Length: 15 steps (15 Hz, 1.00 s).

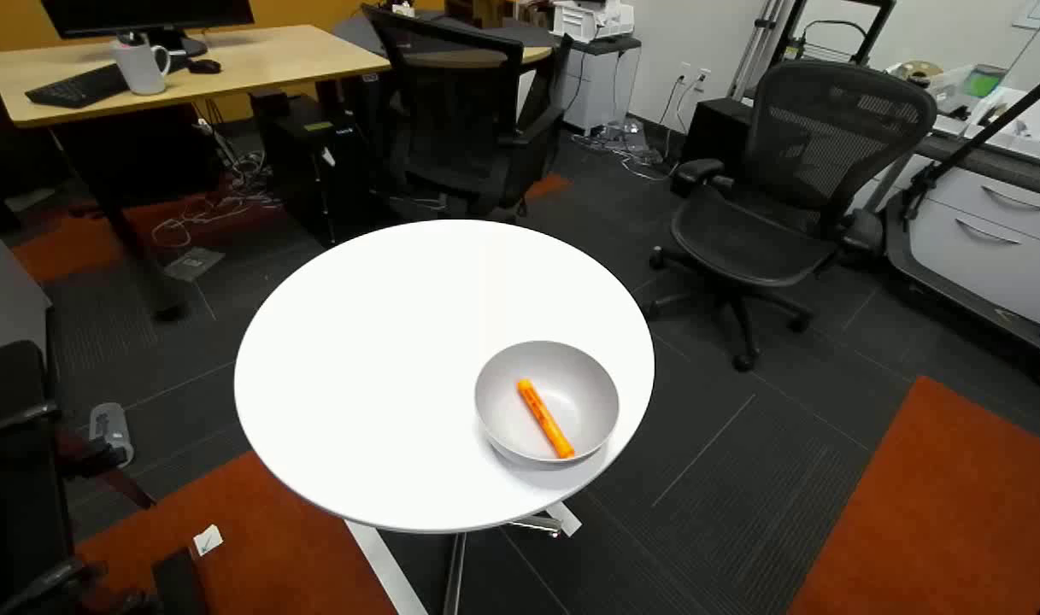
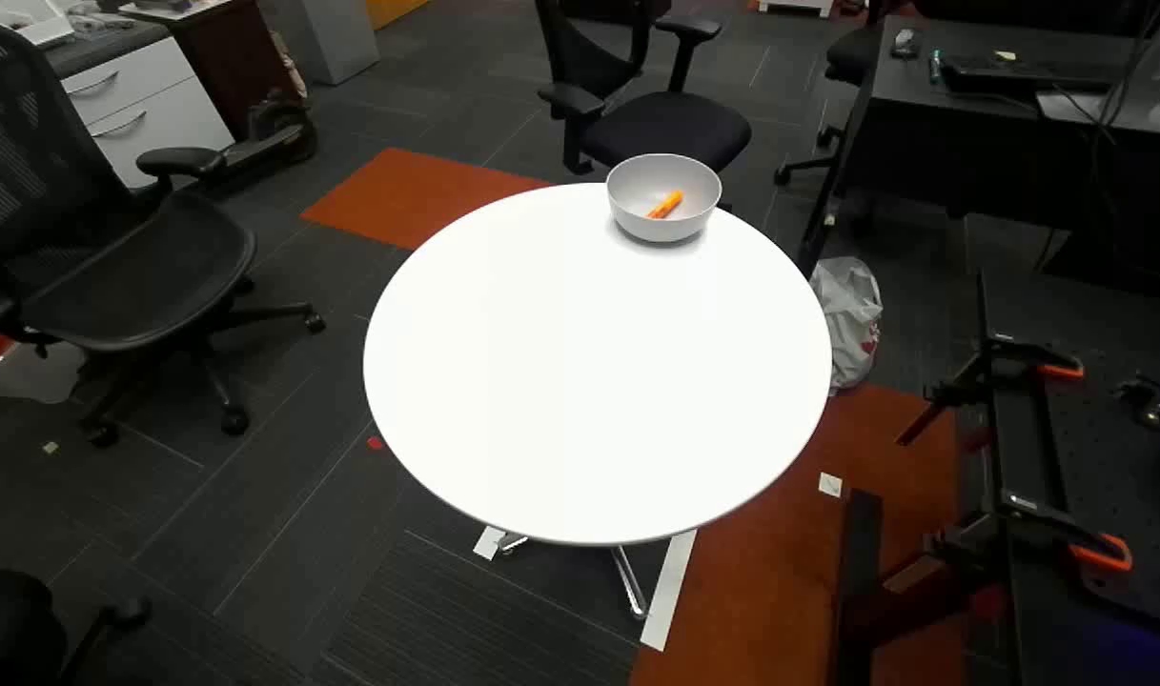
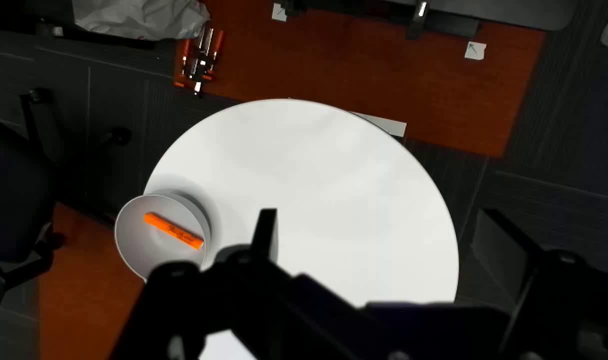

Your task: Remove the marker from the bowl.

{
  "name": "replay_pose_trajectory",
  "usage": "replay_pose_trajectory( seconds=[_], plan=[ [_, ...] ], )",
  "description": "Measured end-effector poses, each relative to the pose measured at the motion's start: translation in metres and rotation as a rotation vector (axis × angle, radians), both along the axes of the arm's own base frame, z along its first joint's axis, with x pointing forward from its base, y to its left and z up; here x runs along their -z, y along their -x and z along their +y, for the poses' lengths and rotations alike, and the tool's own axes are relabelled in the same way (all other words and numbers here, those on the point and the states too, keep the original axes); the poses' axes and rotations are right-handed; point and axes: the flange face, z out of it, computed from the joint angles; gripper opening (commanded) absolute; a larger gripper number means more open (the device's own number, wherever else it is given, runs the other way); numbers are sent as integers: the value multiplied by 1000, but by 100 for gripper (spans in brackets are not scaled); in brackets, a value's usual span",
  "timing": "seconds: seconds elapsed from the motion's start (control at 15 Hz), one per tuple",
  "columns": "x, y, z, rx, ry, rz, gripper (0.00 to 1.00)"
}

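At the left of your wrist view you see the round, shallow grey bowl (image 3: 134,240), and inside it lies the slim orange stick-shaped marker (image 3: 174,231). On the marker there is dark writing (image 3: 181,234), but it is too small to read surely. The round white tabletop (image 3: 333,175) carries the bowl near its edge. Further right, your black claw (image 3: 377,222) stands with jaws wide apart; only this view shows it. Only an exterior view shows you the white mug (image 1: 146,73) on the pale wood-coloured desk (image 1: 297,60).
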Motion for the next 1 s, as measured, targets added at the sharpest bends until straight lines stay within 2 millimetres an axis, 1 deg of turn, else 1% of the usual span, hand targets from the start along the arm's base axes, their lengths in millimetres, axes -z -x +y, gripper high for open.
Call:
replay_pose_trajectory(
  seconds=[0.6, 0.67, 0.8, 1.0],
  plan=[
    [0, -2, -2, 4, -5, -2, 100],
    [1, -5, -5, 24, -12, -14, 100],
    [0, -18, -16, 103, -45, -58, 100],
    [2, -48, -45, 238, -118, -129, 100]
  ],
)
